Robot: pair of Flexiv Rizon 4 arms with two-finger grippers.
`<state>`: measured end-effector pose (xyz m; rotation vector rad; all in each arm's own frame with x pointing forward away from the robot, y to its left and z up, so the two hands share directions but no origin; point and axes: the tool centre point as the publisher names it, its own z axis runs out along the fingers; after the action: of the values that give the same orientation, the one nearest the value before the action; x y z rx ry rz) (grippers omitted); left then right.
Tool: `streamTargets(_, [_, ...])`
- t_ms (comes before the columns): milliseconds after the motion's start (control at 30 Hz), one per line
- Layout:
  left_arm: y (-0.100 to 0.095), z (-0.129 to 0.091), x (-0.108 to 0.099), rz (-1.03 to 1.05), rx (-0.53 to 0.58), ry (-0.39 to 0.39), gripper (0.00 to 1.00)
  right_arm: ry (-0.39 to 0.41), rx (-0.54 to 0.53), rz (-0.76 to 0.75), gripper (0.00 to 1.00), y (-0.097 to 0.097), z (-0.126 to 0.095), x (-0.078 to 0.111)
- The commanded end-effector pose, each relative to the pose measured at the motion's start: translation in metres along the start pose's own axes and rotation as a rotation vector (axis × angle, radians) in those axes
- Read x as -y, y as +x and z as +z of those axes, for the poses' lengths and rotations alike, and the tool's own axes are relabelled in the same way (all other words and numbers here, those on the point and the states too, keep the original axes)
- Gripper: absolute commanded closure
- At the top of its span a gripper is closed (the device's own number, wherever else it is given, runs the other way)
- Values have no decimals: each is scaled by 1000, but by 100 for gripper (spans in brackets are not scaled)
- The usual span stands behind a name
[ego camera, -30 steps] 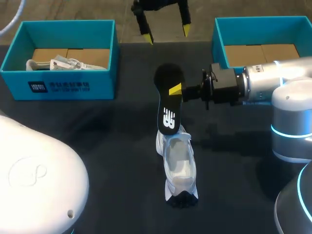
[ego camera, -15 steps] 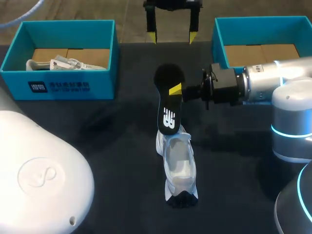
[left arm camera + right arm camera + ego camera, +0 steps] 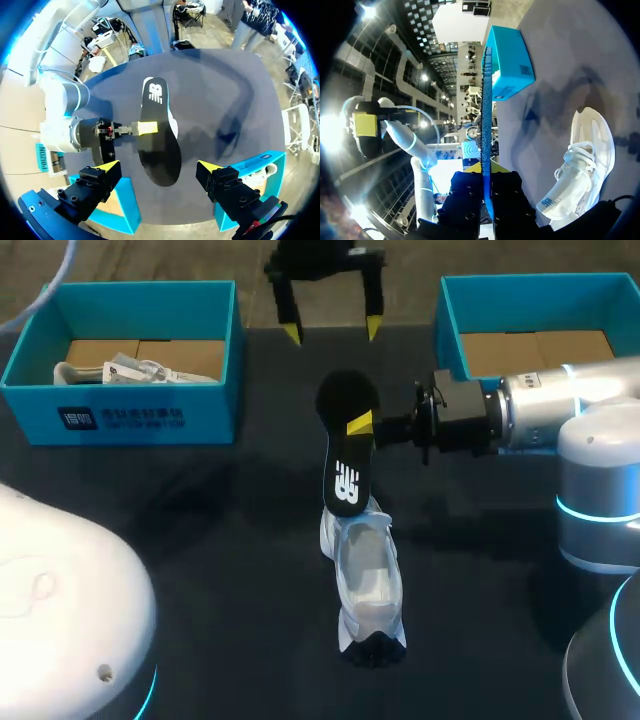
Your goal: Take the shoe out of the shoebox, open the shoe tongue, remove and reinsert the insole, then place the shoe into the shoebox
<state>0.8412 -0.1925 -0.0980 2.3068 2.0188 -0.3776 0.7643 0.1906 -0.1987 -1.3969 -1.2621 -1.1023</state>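
Left gripper (image 3: 332,330) slides back leftward at the table's far edge, its 2 fingers spread wide. Right gripper (image 3: 358,426) pinches the black foam insole (image 3: 345,475), whose lower end meets the white laced sneaker (image 3: 367,580).

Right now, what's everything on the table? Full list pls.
shoe: 1, white, middle of the table
insole: 1, black, raised over the shoe's far end, clamped from the side
left shoebox: 1, teal, far left of the table
right shoebox: 1, teal, far right, only its brown floor shows
second shoe: 1, white, inside the left shoebox
table: 1, black
left gripper: 1, yellow-tipped, open, at the far edge beyond the insole
right gripper: 1, yellow-tipped, shut on the insole
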Motion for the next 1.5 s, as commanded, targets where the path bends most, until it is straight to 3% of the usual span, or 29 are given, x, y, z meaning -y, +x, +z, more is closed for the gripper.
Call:
streamTargets(33, [19,2,8,9,477,-88,0,-2,1,1,100,0,2,0])
streamTargets(600, [13,3,27,151,760,-147,0,-2,1,1,100,0,2,0])
streamTargets(867, [34,3,25,82,924,-188,0,-2,1,1,100,0,2,0])
streamTargets(933, [40,1,24,53,923,-195,0,-2,1,1,100,0,2,0])
streamTargets(967, [44,-4,24,39,852,-244,0,-2,1,1,100,0,2,0])
streamTargets(1400, [45,-1,26,19,850,-253,0,-2,1,1,100,0,2,0])
streamTargets(1500, [57,9,28,-40,892,-237,0,-2,1,1,100,0,2,0])
